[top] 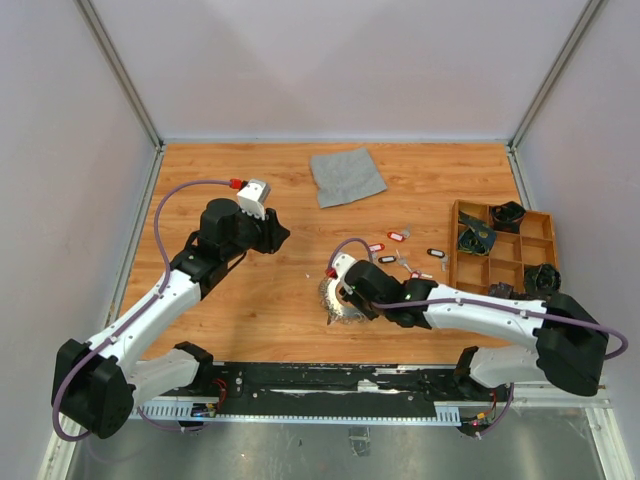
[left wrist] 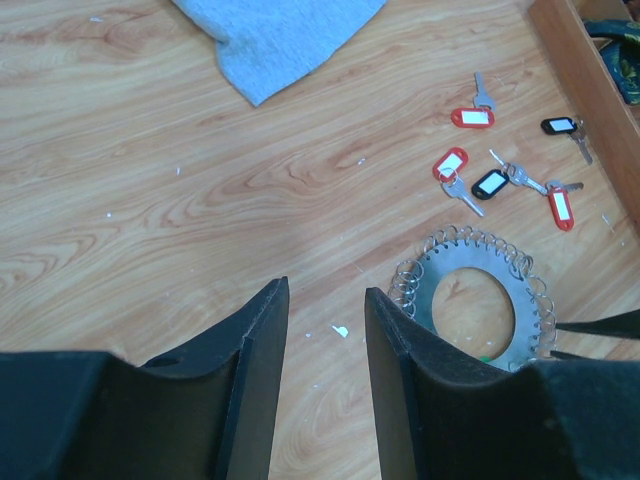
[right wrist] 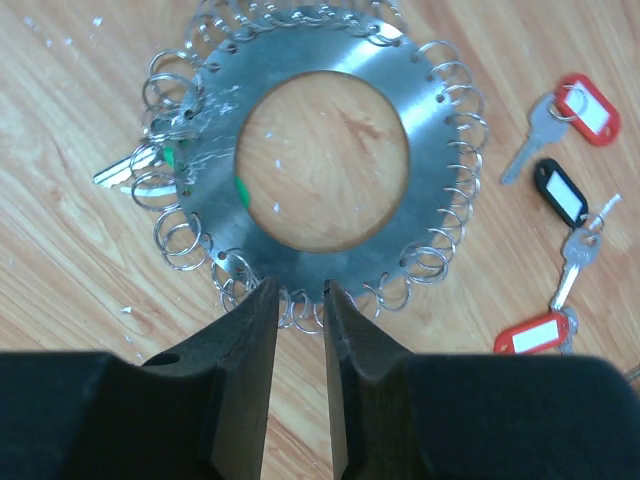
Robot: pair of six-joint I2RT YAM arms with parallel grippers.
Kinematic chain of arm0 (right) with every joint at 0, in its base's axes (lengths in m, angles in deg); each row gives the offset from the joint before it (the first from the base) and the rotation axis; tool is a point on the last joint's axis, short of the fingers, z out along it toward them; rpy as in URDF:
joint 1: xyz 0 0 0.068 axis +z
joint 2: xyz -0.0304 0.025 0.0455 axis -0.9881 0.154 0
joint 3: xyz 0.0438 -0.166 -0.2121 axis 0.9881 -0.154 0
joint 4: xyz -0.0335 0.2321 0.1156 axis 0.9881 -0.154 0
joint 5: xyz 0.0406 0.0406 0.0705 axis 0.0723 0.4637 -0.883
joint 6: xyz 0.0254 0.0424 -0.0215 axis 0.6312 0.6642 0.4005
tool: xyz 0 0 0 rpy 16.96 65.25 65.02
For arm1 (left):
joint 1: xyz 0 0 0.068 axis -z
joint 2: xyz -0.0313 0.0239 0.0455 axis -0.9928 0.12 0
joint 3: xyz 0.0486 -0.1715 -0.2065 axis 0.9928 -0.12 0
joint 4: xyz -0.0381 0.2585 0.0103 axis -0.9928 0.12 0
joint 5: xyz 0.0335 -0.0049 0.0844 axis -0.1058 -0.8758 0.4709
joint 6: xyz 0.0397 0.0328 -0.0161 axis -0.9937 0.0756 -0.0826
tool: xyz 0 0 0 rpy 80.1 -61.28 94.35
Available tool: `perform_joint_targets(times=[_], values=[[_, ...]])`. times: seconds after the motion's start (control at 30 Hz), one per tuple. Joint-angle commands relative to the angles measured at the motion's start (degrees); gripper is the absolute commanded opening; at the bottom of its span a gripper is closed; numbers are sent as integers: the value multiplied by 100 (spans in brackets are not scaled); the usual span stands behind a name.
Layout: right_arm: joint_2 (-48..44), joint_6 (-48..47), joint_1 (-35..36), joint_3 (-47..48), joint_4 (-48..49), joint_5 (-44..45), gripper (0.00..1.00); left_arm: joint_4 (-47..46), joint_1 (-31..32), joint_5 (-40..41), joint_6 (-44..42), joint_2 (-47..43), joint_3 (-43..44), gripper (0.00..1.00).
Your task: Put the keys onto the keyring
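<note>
Right gripper [right wrist: 300, 292] at the keyring's [right wrist: 430, 120] rim
It is nearly closed over the fringe, grip impossible to tell; left gripper [left wrist: 325, 300] hovers left, spread apart; keys [right wrist: 562, 192] lie right.

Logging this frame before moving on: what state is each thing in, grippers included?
keyring: flat on the table, with a green-tagged key seemingly at its rim.
keys: five lie loose beside it, not threaded.
right gripper: jaws narrowly apart at the keyring's near rim; grip unclear.
left gripper: open, empty.
cloth: spread flat, clear of both arms.
tray: upright, black parts inside.
</note>
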Motion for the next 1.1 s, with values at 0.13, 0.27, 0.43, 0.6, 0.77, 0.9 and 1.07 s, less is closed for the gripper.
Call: perform_joint_targets(times=[0.13,0.27,0.43,0.6,0.77,0.9,1.07], values=[[-222,2175,-176,61,148,-776,25,-145,-52,16,-47,-108,135,42],[-185,3218,-176,-161,473,-1118,27,-147,-52,11,-42,-116,128,42],[-251,4542,-177,-644,861,-1063,17,-162,-51,-6,-34,-116,128,42],[-237,5008,-226,-840,965,-1029,15,-160,-52,-6,-38,-116,132,42],[-293,5342,-409,-1154,1268,-1175,15,-161,-51,-6,-38,-109,127,42],[-309,5510,-529,-1305,1380,-1220,14,-164,-51,-6,-38,-107,127,42],[-320,5667,-670,-1479,1645,-1303,15,-162,-50,-6,-44,-112,127,42]])
